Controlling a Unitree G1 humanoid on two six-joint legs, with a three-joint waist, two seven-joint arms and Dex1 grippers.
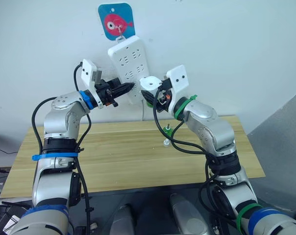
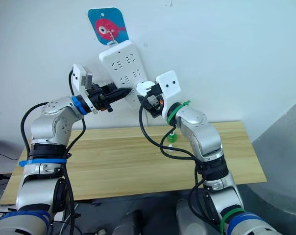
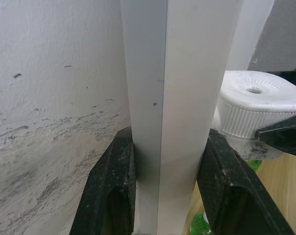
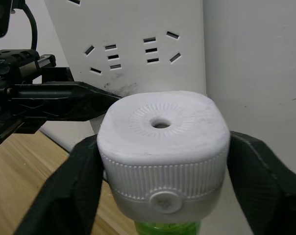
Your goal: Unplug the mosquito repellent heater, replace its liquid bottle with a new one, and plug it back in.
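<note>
The white mosquito repellent heater is up at the lower right part of the wall power strip, with my right gripper shut on its sides. Its prongs are hidden. A green bottle hangs from its underside. My left gripper is shut on the strip's lower edge, one finger on each side. A second green bottle stands on the table with a small white cap next to it. I cannot tell which bottle is the new one.
The strip hangs tilted from a hook under a blue fish plaque on the white wall. A wooden table stands below both arms. Black cables loop down from my right wrist near the standing bottle.
</note>
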